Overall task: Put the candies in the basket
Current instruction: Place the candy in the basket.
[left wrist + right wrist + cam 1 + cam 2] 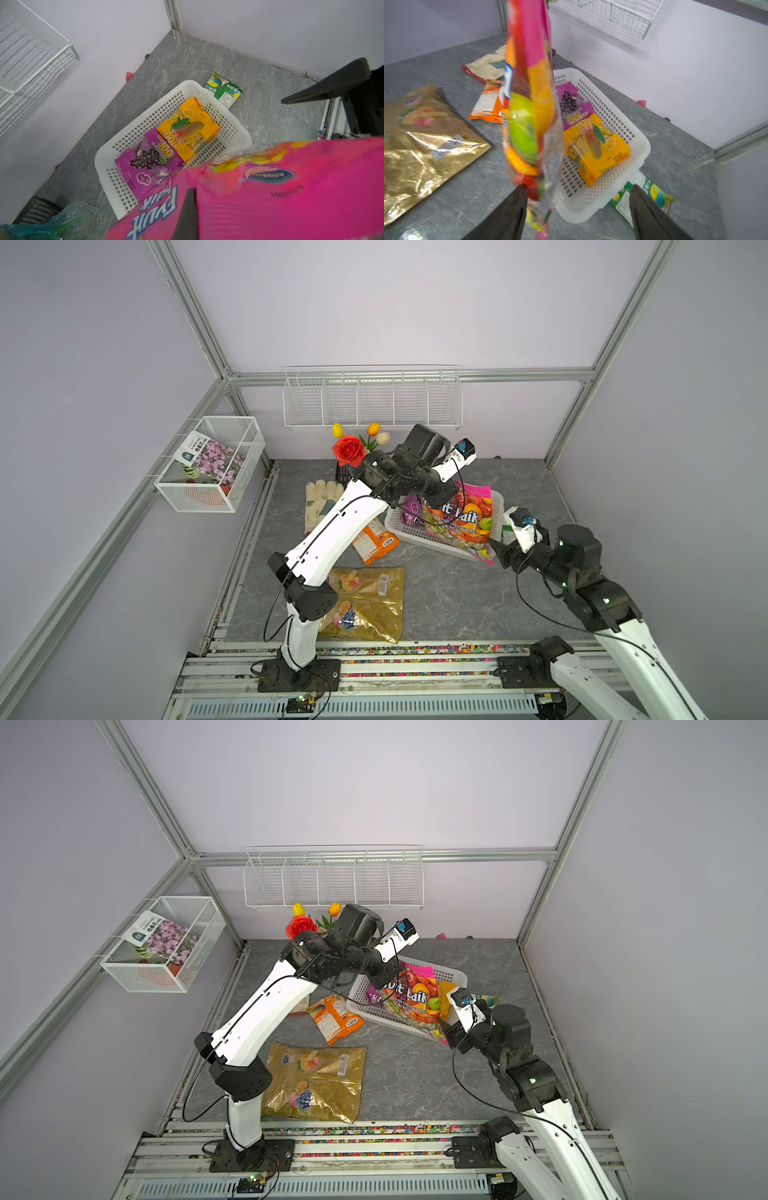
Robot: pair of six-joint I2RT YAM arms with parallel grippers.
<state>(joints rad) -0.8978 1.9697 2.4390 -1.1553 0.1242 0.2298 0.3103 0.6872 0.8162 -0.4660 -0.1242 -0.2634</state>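
1. Magenta bag [457, 516] first: it hangs upright with its top end pinched in the left gripper [191, 194], which is clamped tight on it. In the left wrist view one dark finger [187, 214] lies across the printed front. The other finger is hidden behind the bag.
2. The right gripper [577, 187] sits down at the bag's bottom end, jaws spread wide, gripping nothing. In the right wrist view the bag's lower edge dangles into the gap, right up against one finger [512, 203]. Can't tell if it actually touches. The other finger [645, 209] is well clear of the bag.
3. In both top views the bag hangs over the basket [428, 542], and its lower end pokes out past the near rim toward the right gripper.
4. Already in the basket are the purple bag [145, 164] and the yellow-orange bag [193, 128]. They lie flat next to each other, the yellow-orange one overlapping the purple one a bit.
5. The green bag [223, 89] is on the table [457, 605], outside the basket and just beside its wall. It's the candy closest to the right gripper's free finger.
6. The orange bag [374, 541] lies flat on the table near the basket's other side. The gold bag [370, 603] lies flat too, further toward the front by the left arm's base and well apart from both grippers.
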